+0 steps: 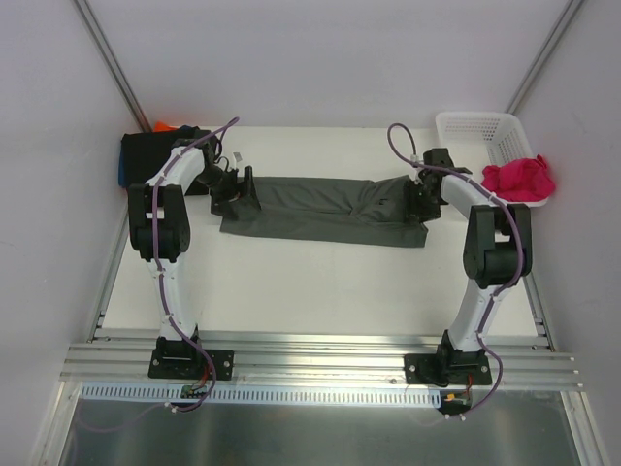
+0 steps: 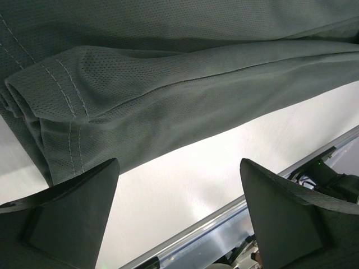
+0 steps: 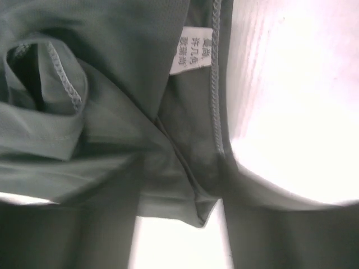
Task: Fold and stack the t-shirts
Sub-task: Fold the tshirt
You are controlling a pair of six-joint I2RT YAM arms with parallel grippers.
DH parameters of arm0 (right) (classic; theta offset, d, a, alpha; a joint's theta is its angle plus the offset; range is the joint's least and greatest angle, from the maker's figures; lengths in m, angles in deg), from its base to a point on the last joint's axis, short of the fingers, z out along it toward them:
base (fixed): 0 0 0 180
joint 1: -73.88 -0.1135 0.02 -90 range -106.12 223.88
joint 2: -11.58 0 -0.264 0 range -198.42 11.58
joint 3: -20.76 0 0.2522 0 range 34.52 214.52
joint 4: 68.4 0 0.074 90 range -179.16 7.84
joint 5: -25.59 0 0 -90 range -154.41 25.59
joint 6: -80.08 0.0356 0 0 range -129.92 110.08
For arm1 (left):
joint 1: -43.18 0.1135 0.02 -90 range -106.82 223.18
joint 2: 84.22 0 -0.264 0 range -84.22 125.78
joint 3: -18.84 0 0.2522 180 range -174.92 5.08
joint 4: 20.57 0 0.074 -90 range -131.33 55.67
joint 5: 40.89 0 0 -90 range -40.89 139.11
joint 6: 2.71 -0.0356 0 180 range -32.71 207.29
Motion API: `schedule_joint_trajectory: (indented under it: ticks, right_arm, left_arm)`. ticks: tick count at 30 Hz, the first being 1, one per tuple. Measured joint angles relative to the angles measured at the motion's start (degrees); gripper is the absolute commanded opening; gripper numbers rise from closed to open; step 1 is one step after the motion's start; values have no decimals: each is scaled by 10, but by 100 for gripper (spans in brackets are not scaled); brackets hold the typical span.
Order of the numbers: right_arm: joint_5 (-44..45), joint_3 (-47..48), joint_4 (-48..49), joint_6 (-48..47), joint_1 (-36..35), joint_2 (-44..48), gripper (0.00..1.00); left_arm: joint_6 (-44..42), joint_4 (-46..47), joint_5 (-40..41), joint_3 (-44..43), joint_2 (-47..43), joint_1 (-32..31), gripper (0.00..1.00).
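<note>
- The white tabletop [image 1: 320, 282] lies under both claws.
- A dark grey t-shirt [image 1: 325, 206] stretches as a long, lengthwise-creased band from the left claw [image 2: 179, 163] to the right claw [image 1: 419, 199]. Its cloth is a fine mesh.
- A white lattice basket [image 1: 480, 126] stands beyond and outward of the right claw.
- A pile of t-shirts [image 1: 146, 153], black with blue and orange edges, sits outward of the left claw.
- A magenta-pink t-shirt [image 1: 519, 178] lies crumpled against the basket's near rim.
- The left claw gapes wide and holds nothing; the stitched hem is just ahead.
- Cloth bunches at the right claw; whether it grips, I cannot tell.
- A white label [image 3: 192, 49] sits ahead, beside the neck seam.
</note>
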Motion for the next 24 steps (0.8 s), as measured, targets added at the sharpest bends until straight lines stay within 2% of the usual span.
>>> schedule_joint_trajectory:
  ticks: [1, 4, 11, 16, 24]
  right_arm:
    - [4, 0, 0, 1, 0, 2, 79]
    - [7, 6, -8, 2, 0, 6, 80]
    - [-9, 78, -20, 40, -18, 32, 73]
    - [-47, 90, -6, 80, -57, 51, 67]
    - [-103, 90, 9, 134, -87, -16, 63]
  left_arm:
    - [0, 0, 1, 0, 0, 0, 95]
    - [0, -1, 17, -2, 0, 0, 98]
    - [-11, -3, 50, -54, 2, 0, 91]
    - [-25, 7, 62, -101, 23, -3, 89]
    - [-30, 3, 64, -129, 95, -20, 87]
